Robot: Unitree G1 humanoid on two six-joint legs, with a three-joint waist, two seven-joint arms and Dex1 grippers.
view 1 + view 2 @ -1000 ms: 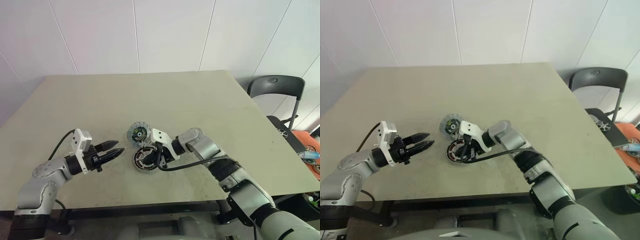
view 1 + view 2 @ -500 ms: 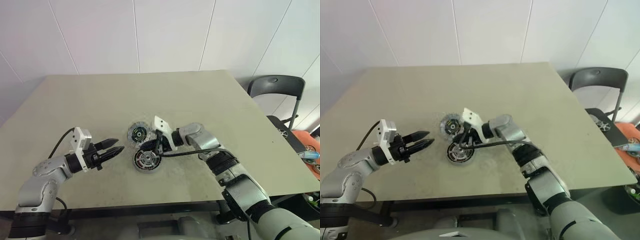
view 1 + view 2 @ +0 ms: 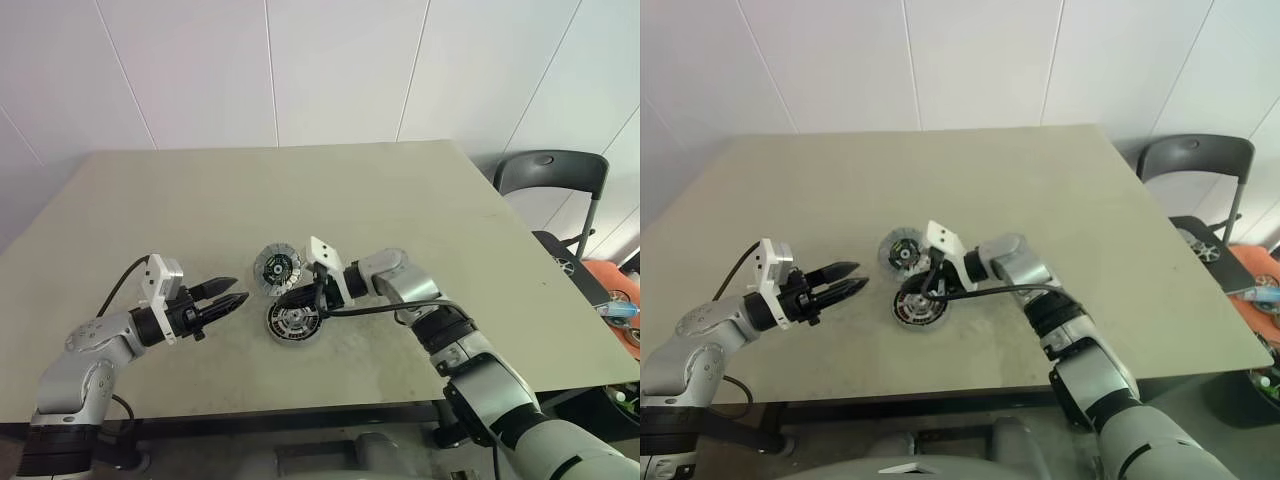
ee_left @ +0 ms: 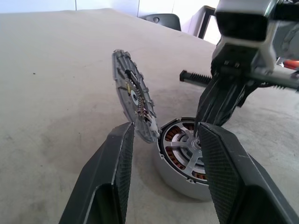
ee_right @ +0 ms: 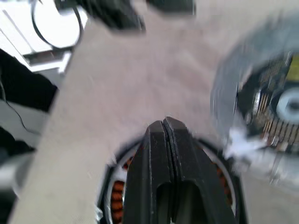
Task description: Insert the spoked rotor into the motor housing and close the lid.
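Note:
The motor housing (image 3: 293, 321), a dark cup with copper windings and a pale rim, lies on the table near its middle. The lid, a silvery segmented disc with a green mark at its centre, stands tilted on edge just behind it (image 4: 134, 99), touching the housing's rim (image 4: 183, 173). My right gripper (image 3: 300, 299) is shut and empty, its tips hovering just over the housing's windings (image 5: 117, 193). My left gripper (image 3: 236, 291) hangs open and empty a short way left of the housing, pointing at it. The spoked rotor is in the housing.
The beige table (image 3: 400, 200) has bare room all around the two parts. Off its right edge stand a black chair (image 3: 553, 172) and some orange clutter (image 3: 615, 290). A black cable (image 3: 375, 305) trails from my right wrist.
My right gripper, still shut, has risen off the housing's right side and swung toward the lid. The left arm, the lid and the housing have stayed put.

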